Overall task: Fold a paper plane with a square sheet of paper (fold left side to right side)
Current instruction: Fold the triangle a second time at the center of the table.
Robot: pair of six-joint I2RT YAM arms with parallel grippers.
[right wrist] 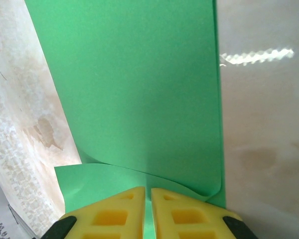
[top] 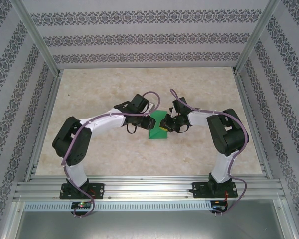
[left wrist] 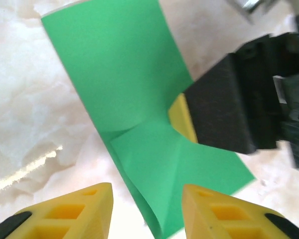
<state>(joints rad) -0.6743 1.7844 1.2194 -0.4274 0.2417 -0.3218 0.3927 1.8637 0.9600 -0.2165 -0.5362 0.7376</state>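
item 1, nearest the lens: your right gripper point(right wrist: 147, 195) has its jaws slightly apart, resting on top of the square sheet of paper point(right wrist: 139, 84), with only a sliver of green between the yellow pads point(right wrist: 114, 214). judged purpose: to hold the sheet down in place.

item 2: your left gripper point(left wrist: 147, 189) has its jaws spread. the sheet shows in the gap between them and nothing is pinched. it appears placed to steady or press the fold line, not to lift.

item 3: the sheet lies in the middle of the bench point(top: 89, 149), between the two grippers. part of it is flat on the surface and part is raised in a soft curl. a crease line point(left wrist: 173, 174) crosses it in the left wrist view.

item 4, not verifiable: the paper under the right fingertips is hidden. from above, both grippers cover much of the sheet, so you cannot confirm that its edges line up. in the right wrist view the far end of the sheet is cut off by the frame.
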